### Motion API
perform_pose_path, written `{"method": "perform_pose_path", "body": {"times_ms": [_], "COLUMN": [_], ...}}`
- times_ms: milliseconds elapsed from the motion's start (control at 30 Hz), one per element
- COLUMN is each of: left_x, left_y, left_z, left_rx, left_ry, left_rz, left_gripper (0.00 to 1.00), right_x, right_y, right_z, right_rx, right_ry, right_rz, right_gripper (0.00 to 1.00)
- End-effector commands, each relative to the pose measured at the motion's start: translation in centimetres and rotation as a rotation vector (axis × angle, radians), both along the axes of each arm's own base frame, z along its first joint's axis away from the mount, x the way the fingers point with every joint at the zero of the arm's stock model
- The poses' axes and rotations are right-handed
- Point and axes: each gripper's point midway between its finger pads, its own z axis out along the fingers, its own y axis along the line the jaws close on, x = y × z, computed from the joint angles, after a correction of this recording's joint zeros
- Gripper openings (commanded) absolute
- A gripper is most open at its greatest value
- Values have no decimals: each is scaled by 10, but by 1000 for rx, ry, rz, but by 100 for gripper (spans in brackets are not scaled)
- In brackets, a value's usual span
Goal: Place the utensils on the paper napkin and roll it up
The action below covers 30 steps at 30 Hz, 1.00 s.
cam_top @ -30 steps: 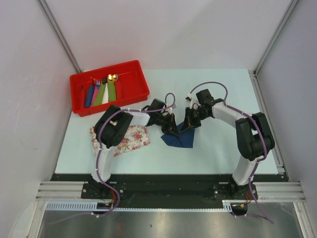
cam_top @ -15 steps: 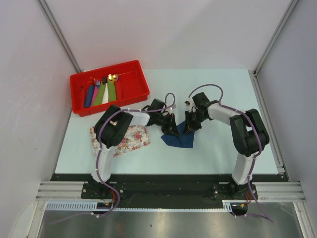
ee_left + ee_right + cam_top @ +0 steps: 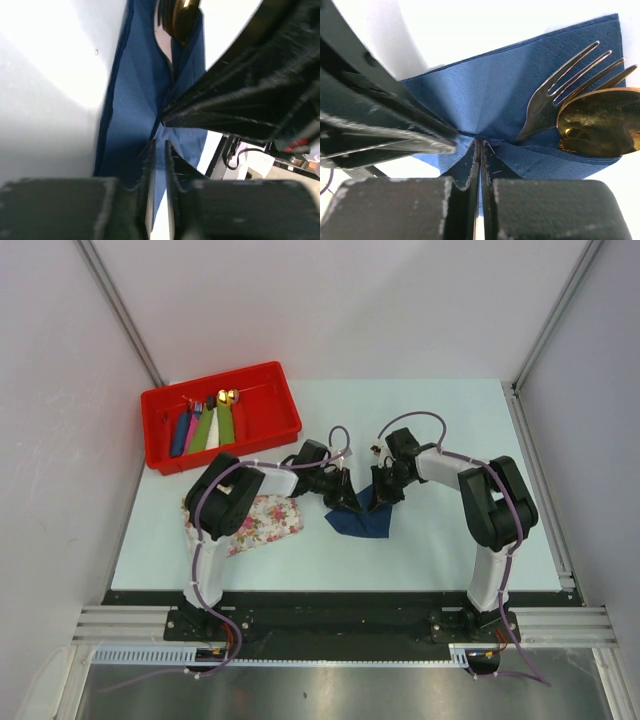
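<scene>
The navy paper napkin [image 3: 362, 522] lies mid-table, one fold lifted between the two grippers. My right gripper [image 3: 481, 142] is shut on that raised crease of the napkin [image 3: 485, 90]. The silvery fork [image 3: 555, 95] and the gold spoon [image 3: 600, 122] lie side by side on the sheet, partly under a fold. My left gripper [image 3: 159, 144] stands against the napkin [image 3: 135, 85] with its jaws a narrow slit apart, and the sheet shows beyond the slit. The spoon's bowl [image 3: 182, 20] shows at the top of the left wrist view. Both grippers [image 3: 349, 503] [image 3: 378, 498] nearly touch tip to tip.
A red bin [image 3: 215, 377] at the back left holds several coloured rolls [image 3: 205, 428] with gold tips. A pink-flowered cloth [image 3: 268, 520] lies next to the left arm, left of the napkin. Grey walls close in both sides.
The left jaws have parted slightly. The right arm's elbow has swung left and nearer its gripper. Both grippers stay at the napkin's raised fold.
</scene>
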Motion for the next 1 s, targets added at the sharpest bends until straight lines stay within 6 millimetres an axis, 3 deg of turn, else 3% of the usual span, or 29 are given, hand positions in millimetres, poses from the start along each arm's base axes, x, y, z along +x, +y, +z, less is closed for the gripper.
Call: {"method": "perform_pose_path", "body": {"times_ms": [0,133,233,667,967], "left_x": [14,3,-8,-18,-17], "left_y": [-6,-11,-18,-19,-2], "left_z": [59,75,76,8,-37], "left_rx": [-139,-187,-199,-50,103], "left_ry": [-173,-219,-205,-65,20], "left_rz": [-12,-60,-85,-63,-3], "left_gripper": [20,21,21,10,2], "right_x": [-13,-15,-15,-5,16], "right_y": [-25,-26,-24,-10,3], "right_z": [-39,-39,-37,-17,43], "right_rx": [-166,-168,-150,-47,74], "right_ry": [40,41,48,27,-68], "right_rz": [27,31,35,40,-7], "right_gripper": [0,0,0,0,8]}}
